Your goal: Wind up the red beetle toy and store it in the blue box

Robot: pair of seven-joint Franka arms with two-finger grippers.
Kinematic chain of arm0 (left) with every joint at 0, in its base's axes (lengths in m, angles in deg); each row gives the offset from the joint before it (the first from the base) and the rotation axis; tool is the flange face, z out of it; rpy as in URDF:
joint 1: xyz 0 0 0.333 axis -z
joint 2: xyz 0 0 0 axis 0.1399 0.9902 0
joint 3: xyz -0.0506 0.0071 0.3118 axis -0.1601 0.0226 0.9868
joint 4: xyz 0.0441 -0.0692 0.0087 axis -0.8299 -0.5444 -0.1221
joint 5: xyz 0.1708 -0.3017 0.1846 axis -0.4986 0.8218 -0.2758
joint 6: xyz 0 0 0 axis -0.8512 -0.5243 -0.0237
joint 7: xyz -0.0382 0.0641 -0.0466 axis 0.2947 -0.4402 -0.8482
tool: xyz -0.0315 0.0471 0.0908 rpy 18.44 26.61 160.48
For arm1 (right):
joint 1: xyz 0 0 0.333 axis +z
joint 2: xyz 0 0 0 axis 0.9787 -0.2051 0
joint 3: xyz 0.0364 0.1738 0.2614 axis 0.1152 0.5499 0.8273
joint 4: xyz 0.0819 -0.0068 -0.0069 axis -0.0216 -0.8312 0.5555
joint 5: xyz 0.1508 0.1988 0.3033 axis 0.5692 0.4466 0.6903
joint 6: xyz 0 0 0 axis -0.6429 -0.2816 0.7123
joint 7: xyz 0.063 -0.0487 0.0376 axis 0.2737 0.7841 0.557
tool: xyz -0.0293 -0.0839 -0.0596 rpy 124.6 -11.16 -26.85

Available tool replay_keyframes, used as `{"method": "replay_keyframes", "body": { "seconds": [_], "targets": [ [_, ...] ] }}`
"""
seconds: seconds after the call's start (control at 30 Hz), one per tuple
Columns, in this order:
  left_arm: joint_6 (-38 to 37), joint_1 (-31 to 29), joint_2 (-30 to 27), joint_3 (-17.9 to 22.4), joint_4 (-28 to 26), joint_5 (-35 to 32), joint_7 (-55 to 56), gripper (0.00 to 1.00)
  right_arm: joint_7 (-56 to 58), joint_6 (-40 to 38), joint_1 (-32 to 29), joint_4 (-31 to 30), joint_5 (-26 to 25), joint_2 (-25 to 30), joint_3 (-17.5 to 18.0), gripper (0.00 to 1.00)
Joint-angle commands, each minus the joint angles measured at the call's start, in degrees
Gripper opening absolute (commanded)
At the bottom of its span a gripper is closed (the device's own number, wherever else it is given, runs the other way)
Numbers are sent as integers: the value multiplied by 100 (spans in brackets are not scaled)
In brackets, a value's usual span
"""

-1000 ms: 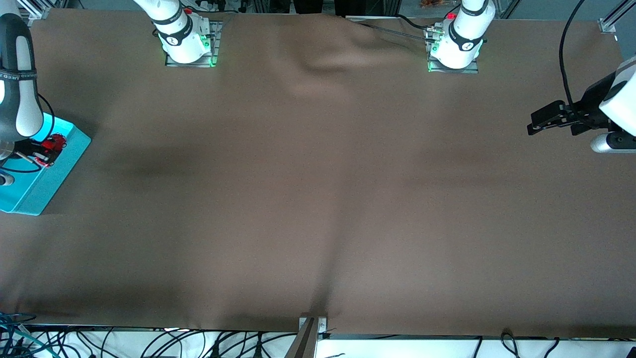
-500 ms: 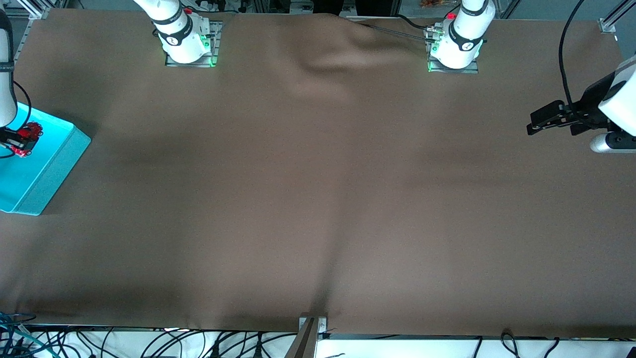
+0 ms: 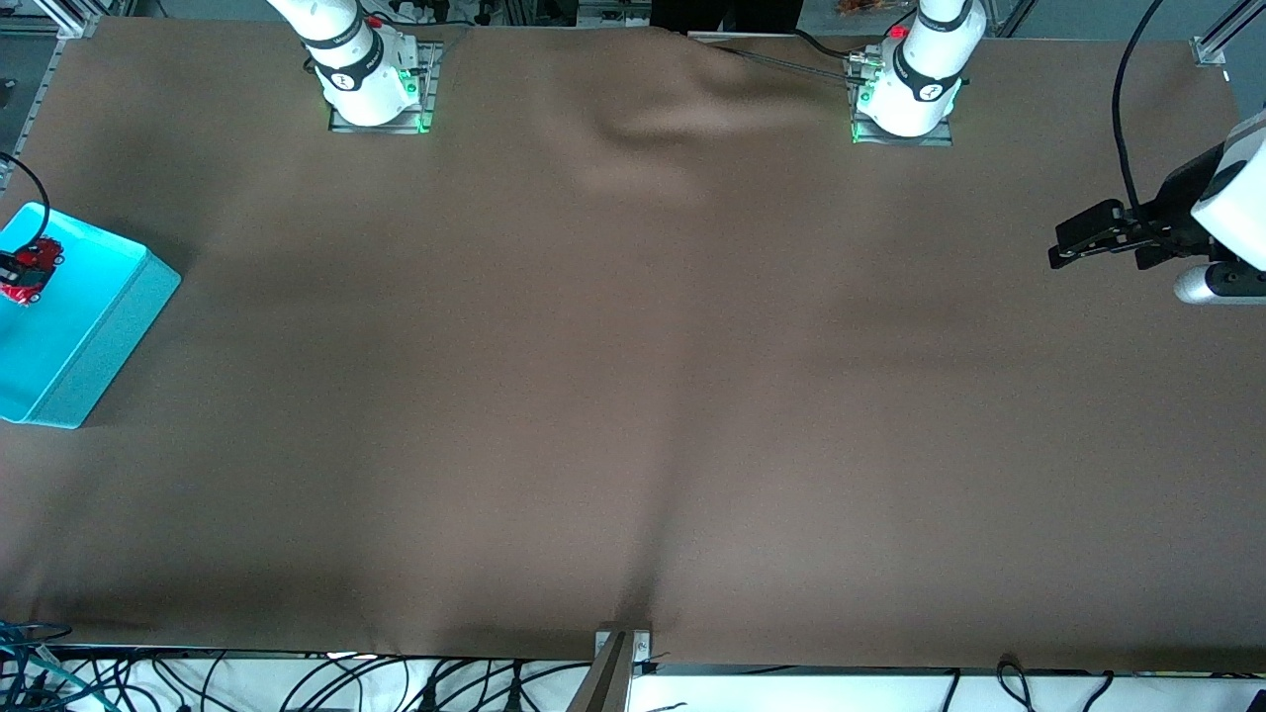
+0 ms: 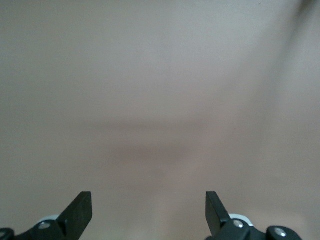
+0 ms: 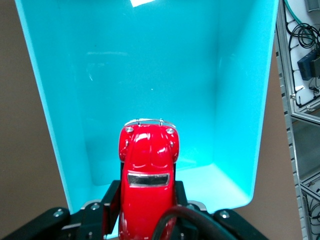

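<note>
The front camera looks down from high across the desk (image 3: 633, 396) toward both arm bases. The left wrist camera faces bare desk close up. The right wrist camera looks down into the blue box (image 5: 150, 75), which the front view also shows at its edge.
</note>
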Motion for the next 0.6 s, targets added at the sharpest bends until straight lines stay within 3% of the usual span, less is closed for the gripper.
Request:
{"method": "replay_keyframes", "body": {
  "seconds": [0.0,0.57],
  "targets": [
    [-73,28,-43,51,24,101,-75,100,296,108,-226,145,276,-224,16,0],
    [-73,19,-43,51,15,127,-75,100,693,811,-428,145,425,-698,34,0]
  ]
}}
